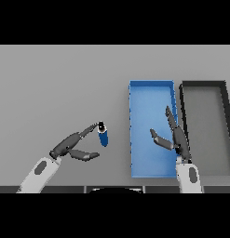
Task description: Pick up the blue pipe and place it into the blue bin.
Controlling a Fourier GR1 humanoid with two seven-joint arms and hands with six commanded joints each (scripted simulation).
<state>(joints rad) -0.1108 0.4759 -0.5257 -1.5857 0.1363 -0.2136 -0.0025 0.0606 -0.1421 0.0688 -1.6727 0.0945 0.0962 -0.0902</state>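
the blue pipe (103, 135) is tilted well over, open dark end up, near the worktop (56, 83) front edge, left of the blue bin (151, 90), touched by the open left robot hand (72, 145), while the open right robot hand (174, 137) hovers over the bin beside a black bin (205, 84).

Plain grey table (56, 83) filling the view, flat even light, dark-rimmed grey tray (225, 100) at right edge
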